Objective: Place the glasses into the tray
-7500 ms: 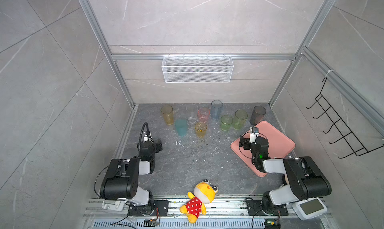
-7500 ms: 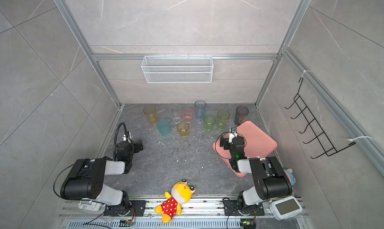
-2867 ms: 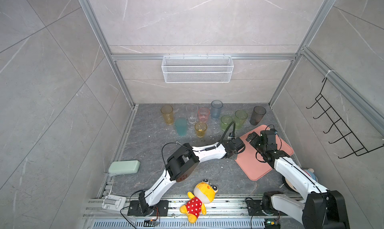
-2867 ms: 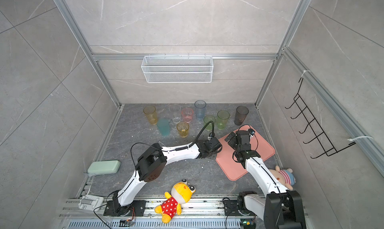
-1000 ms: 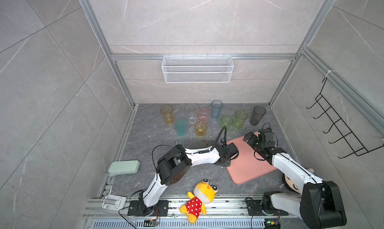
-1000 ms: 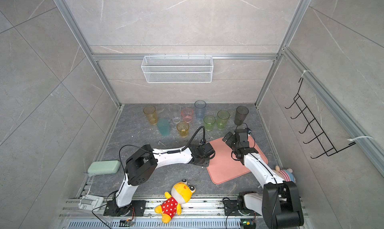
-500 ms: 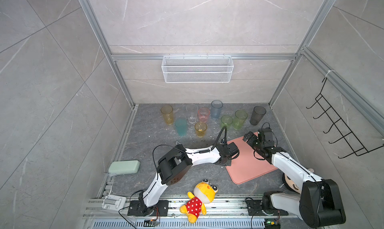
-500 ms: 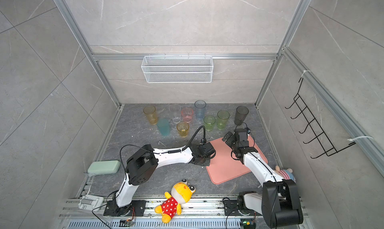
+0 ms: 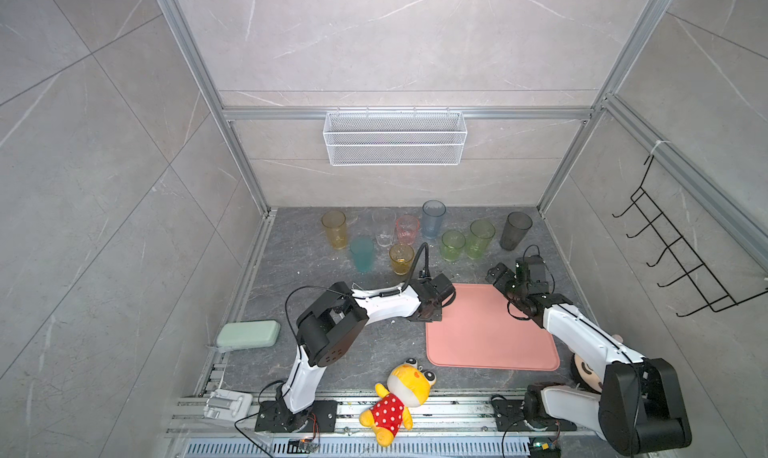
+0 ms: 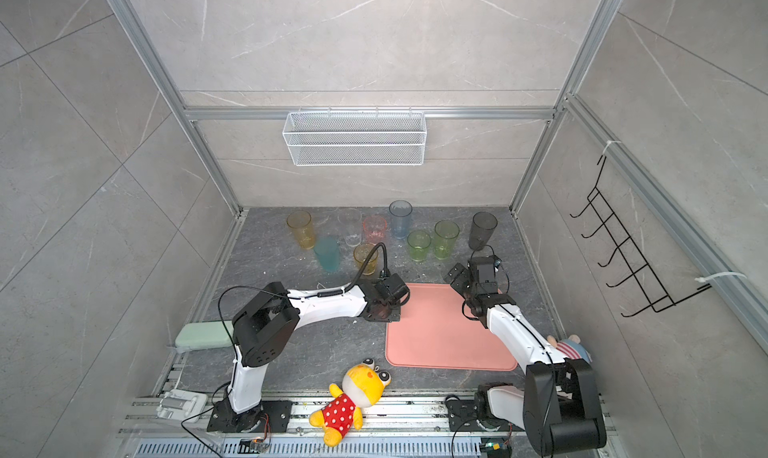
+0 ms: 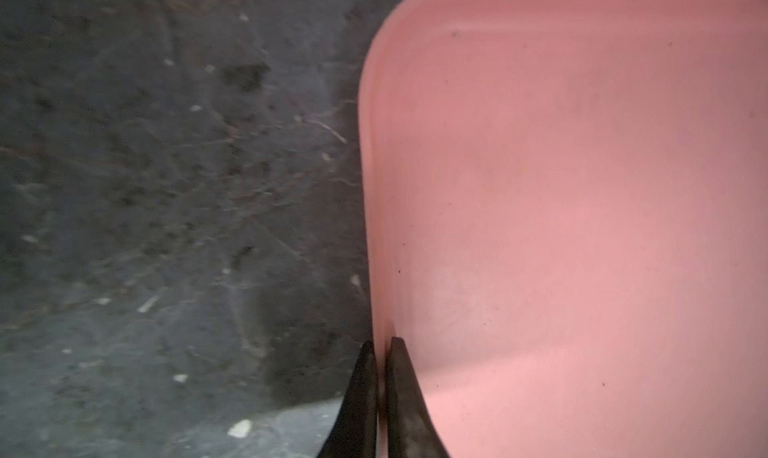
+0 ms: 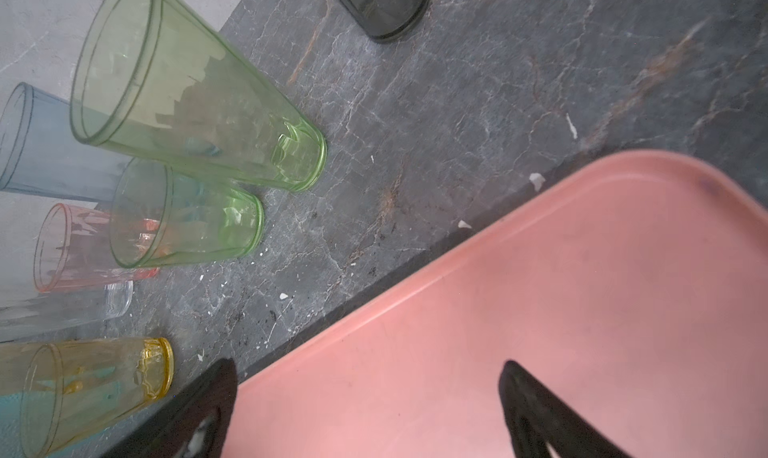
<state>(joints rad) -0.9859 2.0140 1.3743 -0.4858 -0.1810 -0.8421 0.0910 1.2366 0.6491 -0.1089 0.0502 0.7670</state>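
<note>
Saw left claw (image 11: pixel 379 347) pinched shut on tray (image 9: pixel 490 331) rim; right claw (image 12: pixel 368 366) spread wide, empty, over its far edge. Found all nine glasses (image 9: pixel 453 245) upright on counter (image 9: pixel 374 352) beyond tray, none inside. Judged best to keep pinch firm, slide flat, stop short of glasses. Against earlier frame: noted tray dragged from right side toward centre, squared; left claw closed.

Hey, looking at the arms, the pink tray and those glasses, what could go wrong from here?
The left gripper is shut on the rim of the tray; a tug toward the back could shove the tray into the short green glass. The tall green glass stands right beside it, so the open right gripper might tip one when reaching for the other.
</note>
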